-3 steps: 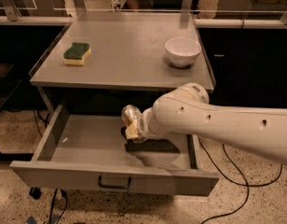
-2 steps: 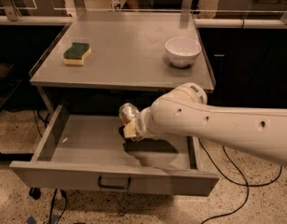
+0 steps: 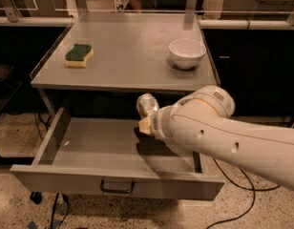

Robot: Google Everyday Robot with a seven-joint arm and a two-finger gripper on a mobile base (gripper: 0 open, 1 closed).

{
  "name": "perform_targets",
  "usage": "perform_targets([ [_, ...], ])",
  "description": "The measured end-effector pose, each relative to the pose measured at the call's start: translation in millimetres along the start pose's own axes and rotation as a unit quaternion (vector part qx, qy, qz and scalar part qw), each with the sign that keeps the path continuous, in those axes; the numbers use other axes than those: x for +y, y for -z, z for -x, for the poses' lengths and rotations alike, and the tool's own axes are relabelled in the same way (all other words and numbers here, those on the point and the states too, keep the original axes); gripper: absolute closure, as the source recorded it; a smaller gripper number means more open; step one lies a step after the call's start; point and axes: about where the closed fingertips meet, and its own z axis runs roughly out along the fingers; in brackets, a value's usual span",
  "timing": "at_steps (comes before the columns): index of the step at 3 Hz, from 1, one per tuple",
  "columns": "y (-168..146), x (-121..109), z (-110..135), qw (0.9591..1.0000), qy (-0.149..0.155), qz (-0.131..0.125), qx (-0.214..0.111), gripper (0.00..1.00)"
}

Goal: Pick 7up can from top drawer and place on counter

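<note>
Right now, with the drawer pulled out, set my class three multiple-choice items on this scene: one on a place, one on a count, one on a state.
1. On which part of the counter does the sponge lie, as seen in the view?
A. left
B. right
C. front edge

2. How many things rest on the counter?
A. one
B. two
C. four

3. Over the open top drawer, the 7up can is:
A. lying on the drawer's floor
B. held by the gripper, in its jaws
C. standing free

Answers:
1 A, it sits left of the bowl.
2 B, only sponge and bowl rest there.
3 B, the gripper at the arm's end holds the can clear of the drawer floor.
</note>
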Motion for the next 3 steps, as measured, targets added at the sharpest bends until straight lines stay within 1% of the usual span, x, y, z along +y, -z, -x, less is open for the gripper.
perform_targets([
  [1, 36, -6, 10, 0.9991, -0.013, -0.016, -0.037, 1.0],
  [2, 36, -6, 10, 0.9991, -0.013, -0.016, -0.037, 1.0],
  [3, 46, -8, 30, 0.9972, -0.013, -0.021, -0.071, 1.0],
])
